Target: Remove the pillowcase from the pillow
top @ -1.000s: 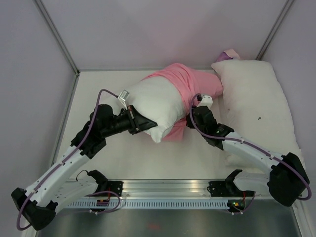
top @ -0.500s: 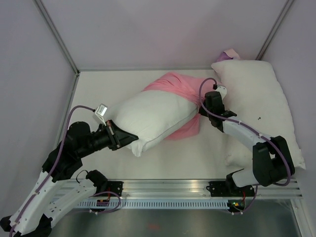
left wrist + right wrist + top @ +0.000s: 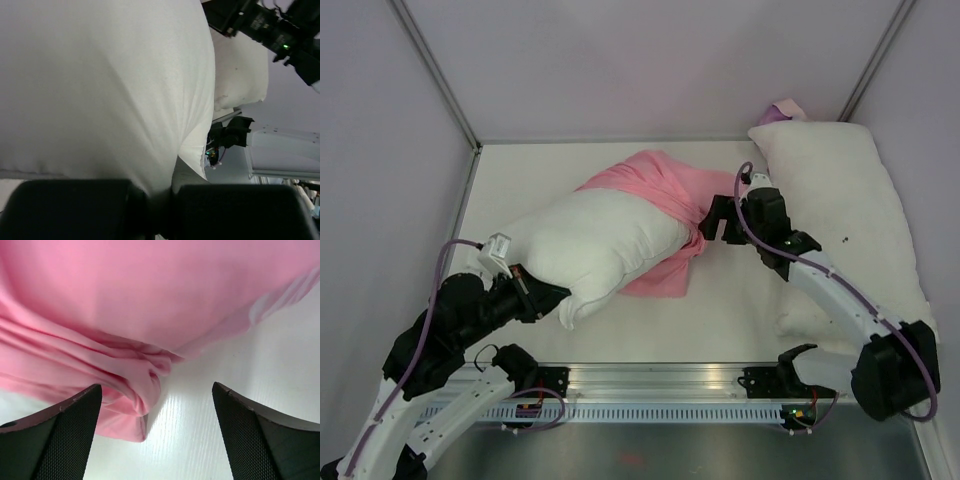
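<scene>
Pillow: plain white, lying slantwise across the middle of the table with its left end toward the near left. Most of its surface is bare.

Pillowcase: pink, bunched in folds over the pillow's far right end. More of it shows from under the pillow's near right side, lying flat on the table. How much of the pillow sits inside the case cannot be told from above.

Left gripper: clenched on the pillow's near left corner. The wrist view shows white fabric pinched into the narrow gap between the two black fingers, with the pillow's bulk filling most of the view above them. In the top view, the corner meets the gripper at the near left of the table.

Right gripper: released. The wrist view shows its two fingers wide apart, with pink fabric and bare table between them. Gathered pink folds lie just ahead of the tips and touch neither finger, as far as can be seen. From above, the gripper sits at the right edge of the pillowcase, just beside the bunched fabric.

Second pillow: white with a few small dark specks, lying along the right side of the table, apart from the pillowcase. The right arm crosses its near left edge.

Small purple item: at the far right corner behind the second pillow, too small to identify.
</scene>
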{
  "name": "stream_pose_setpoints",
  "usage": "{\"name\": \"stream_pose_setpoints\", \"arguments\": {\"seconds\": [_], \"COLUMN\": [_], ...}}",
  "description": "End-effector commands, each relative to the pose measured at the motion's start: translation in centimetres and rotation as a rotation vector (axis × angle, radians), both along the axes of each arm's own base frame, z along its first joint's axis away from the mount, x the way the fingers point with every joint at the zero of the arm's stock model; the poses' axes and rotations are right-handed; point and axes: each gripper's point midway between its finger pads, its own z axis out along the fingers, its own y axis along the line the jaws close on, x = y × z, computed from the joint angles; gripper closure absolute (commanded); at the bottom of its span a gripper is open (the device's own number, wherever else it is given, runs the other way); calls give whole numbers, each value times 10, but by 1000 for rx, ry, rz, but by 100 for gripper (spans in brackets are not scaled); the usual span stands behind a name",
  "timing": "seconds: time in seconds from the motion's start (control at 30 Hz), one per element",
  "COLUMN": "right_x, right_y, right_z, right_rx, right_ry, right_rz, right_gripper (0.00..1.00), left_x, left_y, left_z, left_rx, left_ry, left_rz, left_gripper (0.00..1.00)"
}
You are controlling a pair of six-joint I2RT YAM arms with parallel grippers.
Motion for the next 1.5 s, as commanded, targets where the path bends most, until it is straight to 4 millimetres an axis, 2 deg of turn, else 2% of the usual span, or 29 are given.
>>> {"name": "stream_pose_setpoints", "arguments": {"seconds": [0.0, 0.1, 0.13, 0.17, 0.2, 0.23, 0.27, 0.3, 0.4, 0.5, 0.57, 0.6, 0.77, 0.87, 0.93, 0.97, 1.1, 1.13, 1.2, 1.3, 1.33, 1.37, 1.4, 1.47], "right_x": [-9, 6, 11, 22, 27, 32, 42, 44, 54, 65, 77, 80, 104, 116, 121, 123, 131, 133, 136, 137, 135, 134, 132, 129], "right_y": [-12, -37, -36, -48, -46, -48, -53, -59, -74, -83, -89, -91, -90, -96, -91, -89, -86, -82, -78, -74, -75, -73, -73, -74], "right_z": [50, 62, 48, 45, 26, 20, 21, 2, -20, -31, -26, -32, -27, -35, -34, -41, -45, -39, -42, -37, -33, -29, -27, -16], "right_rx": [-12, -39, -3, 36, 82, 163, 254, 277, 277, 337, 392, 406, 464, 470, 515, 527, 584, 610, 636, 660, 668, 673, 676, 658], "right_ry": [-113, -118, -53, -27, 41, 77, 67, 114, 140, 139, 89, 98, 29, 13, 9, 19, -6, -25, -23, -38, -47, -56, -62, -86], "right_rz": [-43, -159, -174, -212, -197, -218, -205, -231, -285, -288, -287, -292, -280, -305, -281, -282, -285, -253, -237, -216, -215, -210, -208, -204], "right_gripper": [3, 2, 2, 2, 2, 2, 2, 2, 2, 2, 2, 2, 2, 2, 2, 3, 9, 13, 19, 54, 78, 88, 97, 100], "left_x": [24, 25, 24, 23, 23, 22, 21, 20, 19, 16, 16, 16, 13, 12, 10, 10, 10, 11, 10, 9, 8, 7, 7, 5], "left_y": [13, 12, 12, 12, 13, 12, 12, 12, 13, 16, 17, 17, 16, 17, 17, 17, 16, 16, 16, 17, 18, 18, 19, 21], "left_z": [9, 11, 13, 14, 16, 17, 19, 20, 25, 25, 25, 25, 21, 21, 21, 20, 20, 19, 20, 21, 22, 23, 23, 27], "left_rx": [84, 83, 80, 74, 67, 63, 58, 56, 55, 64, 65, 64, 59, 55, 51, 51, 49, 49, 45, 45, 45, 42, 41, 39], "left_ry": [-115, -120, -122, -125, -129, -129, -133, -134, -138, -139, -140, -139, -134, -131, -132, -131, -129, -127, -129, -128, -129, -133, -132, -138], "left_rz": [82, 81, 79, 80, 80, 76, 77, 74, 69, 73, 75, 74, 65, 65, 62, 62, 61, 61, 62, 62, 62, 62, 63, 69], "left_gripper": [98, 98, 98, 98, 98, 98, 98, 98, 98, 98, 98, 98, 98, 98, 98, 98, 98, 98, 98, 98, 98, 98, 98, 98]}}
